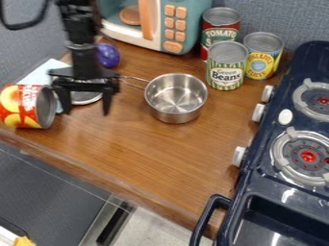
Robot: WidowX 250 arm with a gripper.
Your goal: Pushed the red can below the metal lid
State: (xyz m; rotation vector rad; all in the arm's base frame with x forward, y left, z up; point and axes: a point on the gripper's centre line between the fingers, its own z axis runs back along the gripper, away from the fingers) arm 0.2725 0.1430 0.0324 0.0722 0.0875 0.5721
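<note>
My gripper [87, 109] w/ fingers wide, in front of lid [85, 98] in cam view.
I see red can [20, 106] on its side, L edge of view, near one fingertip; pot [175, 98] upright on other side.

Lid [85, 99] L of pot [176, 98], stove [270, 187] R

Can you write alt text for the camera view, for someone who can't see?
An open black robot gripper hangs over a wooden counter, beside a red can lying on its side and in front of a metal lid. A steel pot sits to the right, with a toy microwave and three upright cans behind and a toy stove at the right edge.
</note>
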